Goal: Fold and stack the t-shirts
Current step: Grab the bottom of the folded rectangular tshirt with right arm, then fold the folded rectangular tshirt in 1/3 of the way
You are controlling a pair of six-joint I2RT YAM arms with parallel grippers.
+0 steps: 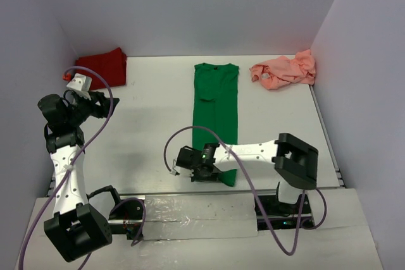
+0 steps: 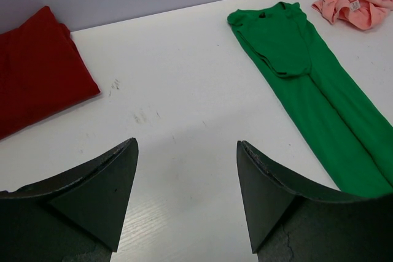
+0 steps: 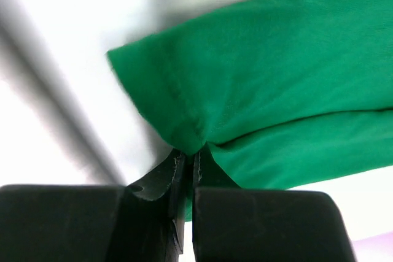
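1. At mid-table lies the green shirt (image 1: 215,109), folded lengthwise into a narrow strip, with its collar at the far end and its hem at the near edge.
2. Far left, the red shirt (image 1: 103,66) sits folded in the corner. The pink shirt (image 1: 285,71) lies crumpled in the far right corner, well apart from the other two.
3. On the pink shirt a small white tag (image 2: 355,5) shows, its print too small to read.
4. Under all three is a white table (image 1: 152,124), faintly scuffed near the middle and boxed in by plain pale walls (image 1: 190,4).
5. At the near hem, the right gripper (image 3: 189,159) is clamped tight on the middle of the green shirt's edge, and the cloth bunches at its fingertips.
6. Over bare table on the left side, near the red shirt, the left gripper (image 2: 186,145) hangs with its jaws wide, holding nothing.
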